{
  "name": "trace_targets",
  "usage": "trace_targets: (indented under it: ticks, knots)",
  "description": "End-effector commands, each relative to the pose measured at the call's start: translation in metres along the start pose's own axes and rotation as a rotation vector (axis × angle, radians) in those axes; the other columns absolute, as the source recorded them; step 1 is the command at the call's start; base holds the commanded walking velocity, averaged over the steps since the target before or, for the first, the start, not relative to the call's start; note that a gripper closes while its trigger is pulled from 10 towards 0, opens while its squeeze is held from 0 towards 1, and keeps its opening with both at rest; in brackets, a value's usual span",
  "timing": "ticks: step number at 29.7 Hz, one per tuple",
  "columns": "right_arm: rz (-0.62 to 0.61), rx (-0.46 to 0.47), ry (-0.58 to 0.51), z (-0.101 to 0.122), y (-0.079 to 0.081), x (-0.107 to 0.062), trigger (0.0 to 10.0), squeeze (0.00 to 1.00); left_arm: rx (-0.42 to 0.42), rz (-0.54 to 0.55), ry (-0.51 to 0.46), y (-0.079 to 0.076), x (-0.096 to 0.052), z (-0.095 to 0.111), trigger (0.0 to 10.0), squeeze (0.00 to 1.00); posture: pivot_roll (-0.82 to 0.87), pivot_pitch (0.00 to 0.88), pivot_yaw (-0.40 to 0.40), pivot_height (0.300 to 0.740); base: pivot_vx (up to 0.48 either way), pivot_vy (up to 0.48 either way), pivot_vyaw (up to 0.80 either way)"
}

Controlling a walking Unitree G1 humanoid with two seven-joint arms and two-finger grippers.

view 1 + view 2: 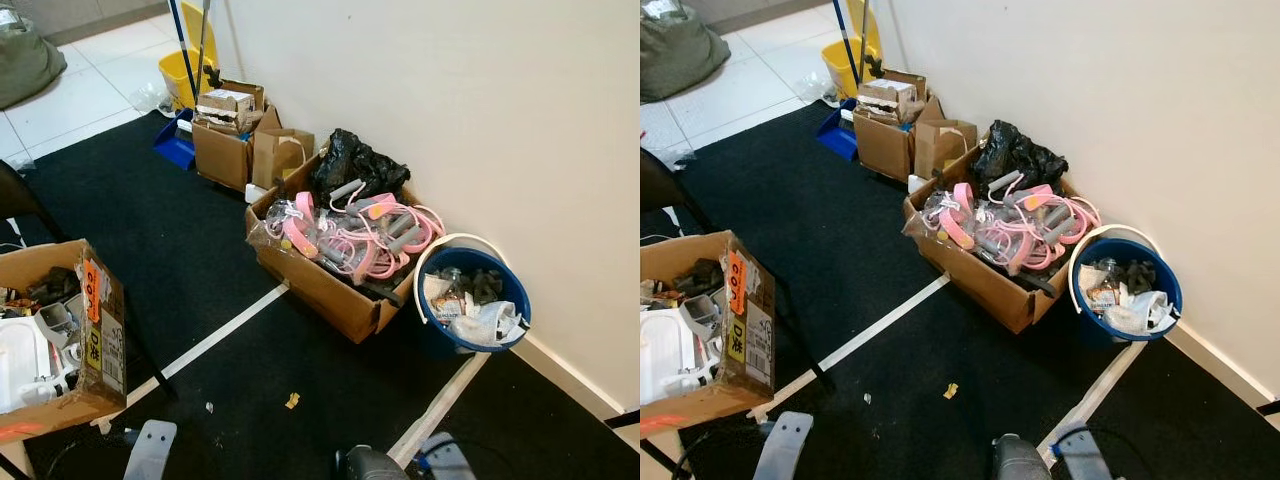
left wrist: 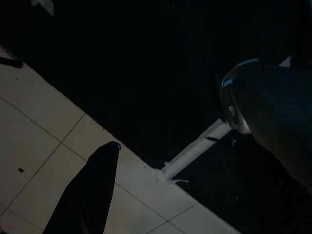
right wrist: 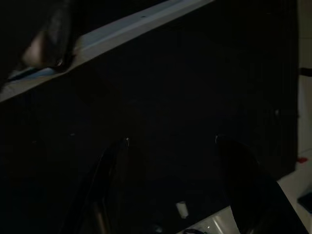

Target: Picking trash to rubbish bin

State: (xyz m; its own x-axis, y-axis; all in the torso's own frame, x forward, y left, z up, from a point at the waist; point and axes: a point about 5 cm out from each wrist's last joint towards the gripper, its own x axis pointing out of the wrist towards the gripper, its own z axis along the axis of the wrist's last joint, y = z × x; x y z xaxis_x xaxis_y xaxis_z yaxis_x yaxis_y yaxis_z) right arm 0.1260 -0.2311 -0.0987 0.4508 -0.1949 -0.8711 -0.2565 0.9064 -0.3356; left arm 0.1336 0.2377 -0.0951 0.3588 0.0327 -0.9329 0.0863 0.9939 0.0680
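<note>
A blue bucket (image 1: 470, 300) with a white handle stands against the wall at the right, holding crumpled paper and wrappers. A small yellow scrap (image 1: 292, 400) lies on the black carpet in front of me, with a tiny white scrap (image 1: 209, 407) to its left. Both arms hang low at the bottom edge of the eye views. My left gripper (image 2: 168, 134) hangs over the carpet's edge and pale tiles; one black finger (image 2: 92, 190) shows, with a wide bare gap beside it. My right gripper (image 3: 170, 141) is open over the dark carpet, holding nothing.
A cardboard box (image 1: 330, 290) of pink and grey cables lies left of the bucket, with a black bag (image 1: 355, 165) behind it. More boxes (image 1: 225, 140), a blue dustpan (image 1: 175, 140) and a yellow mop bucket (image 1: 180, 75) line the wall. Another box (image 1: 70, 340) stands at my left. White tape (image 1: 220, 335) crosses the carpet.
</note>
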Motion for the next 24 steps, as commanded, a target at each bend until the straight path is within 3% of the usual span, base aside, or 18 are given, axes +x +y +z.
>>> trace_targets:
  ticks: [1, 9, 19, 24]
  knots:
    - [0.013, 0.013, 0.017, -0.007, -0.001, -0.001, 10.0, 0.0, -0.011, -0.002, 0.034, -0.002, 0.0, -0.009, 10.0, 0.0, 0.04, 0.124, 0.028, 0.74, 0.0, 0.0, 0.0]
    - [0.01, 0.011, 0.01, -0.002, -0.008, 0.0, 10.0, 0.0, 0.006, -0.002, 0.059, 0.0, -0.003, -0.027, 10.0, 0.0, 0.03, 0.121, 0.03, 0.74, 0.0, 0.234, 0.0]
    - [0.043, 0.001, -0.017, 0.016, 0.021, 0.001, 10.0, 0.0, 0.014, 0.002, 0.067, 0.006, -0.005, -0.033, 10.0, 0.0, 0.03, 0.121, 0.03, 0.74, 0.0, 0.312, 0.0]
    - [0.057, -0.005, -0.035, 0.028, 0.033, 0.002, 10.0, 0.0, 0.021, -0.001, 0.056, 0.001, -0.003, -0.025, 10.0, 0.0, 0.04, 0.115, 0.032, 0.74, 0.0, 0.307, 0.0]
